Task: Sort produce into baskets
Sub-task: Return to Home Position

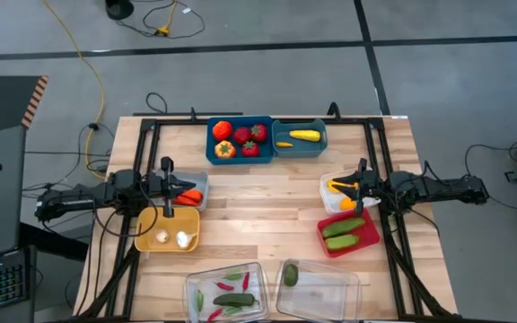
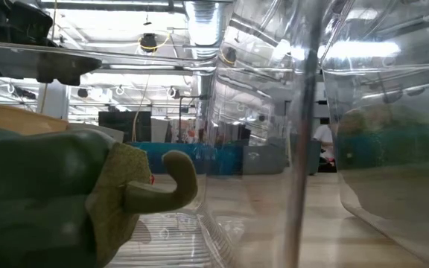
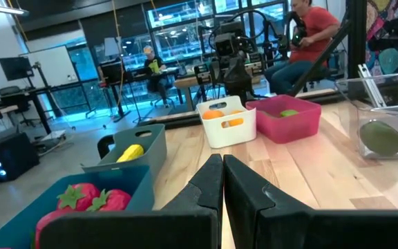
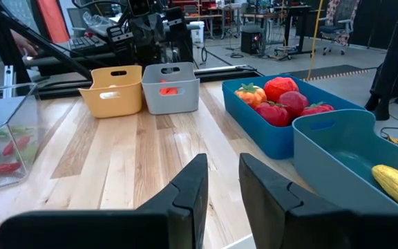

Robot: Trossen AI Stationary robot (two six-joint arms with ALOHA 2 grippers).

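Green pepper [image 2: 39, 197] nearest, clear tray [image 2: 304, 149] walls obstructing

Left gripper [image 3: 222, 164]: left side, held level, pointing right, fingers pressed together.
Right gripper [image 4: 222, 164]: right side, level, fingers slightly parted.

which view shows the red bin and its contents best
The high view: it looks straight down into the red bin, showing two green vegetables inside. The left wrist view shows only its side wall and some green. The low and right wrist views miss it.
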